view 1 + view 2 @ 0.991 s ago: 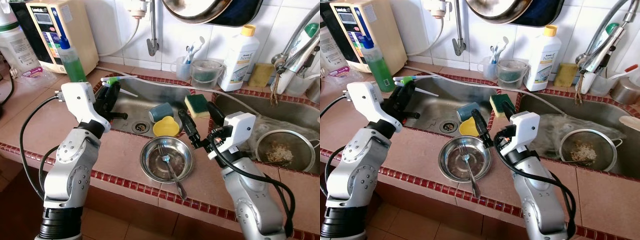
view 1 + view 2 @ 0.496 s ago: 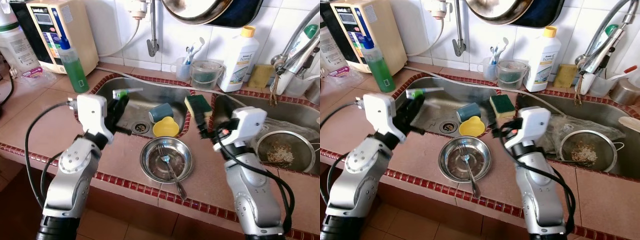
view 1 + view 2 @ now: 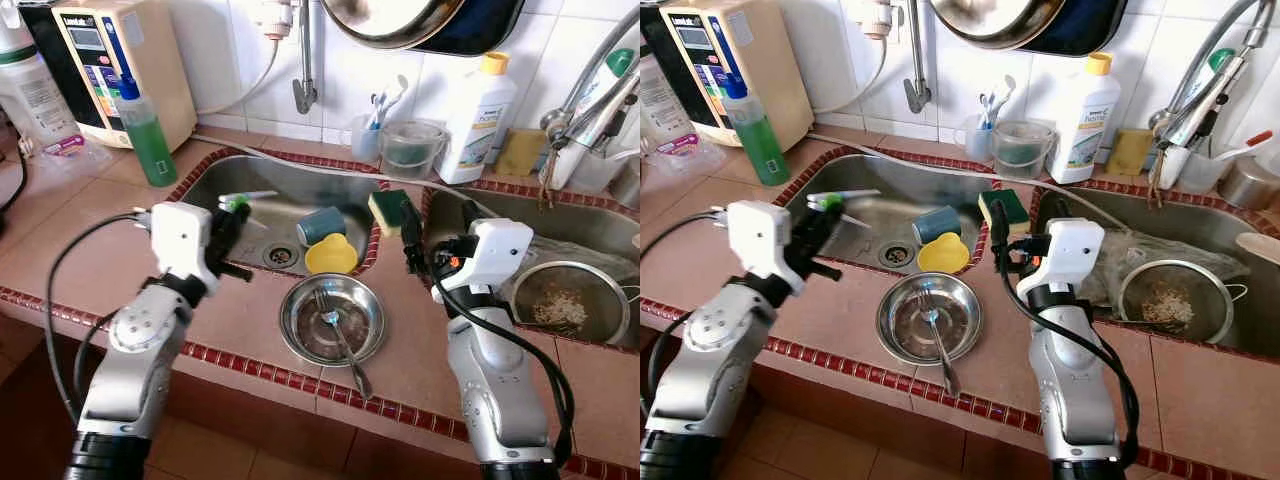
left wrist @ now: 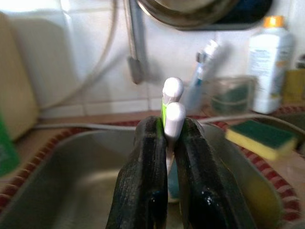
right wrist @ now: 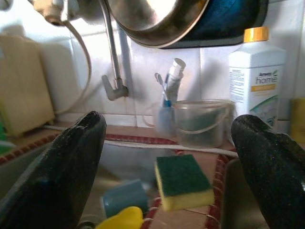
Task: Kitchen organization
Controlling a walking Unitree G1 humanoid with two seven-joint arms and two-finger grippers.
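Your tiled counter carries two steel sinks under a white tiled wall. Your right claw hangs wide apart, lined up on the green-and-yellow sponge on the divider between the sinks. Come down square and close across its narrow sides. Your left claw is clamped on what looks like a white-and-green toothbrush, over the left sink; lower it toward the sink
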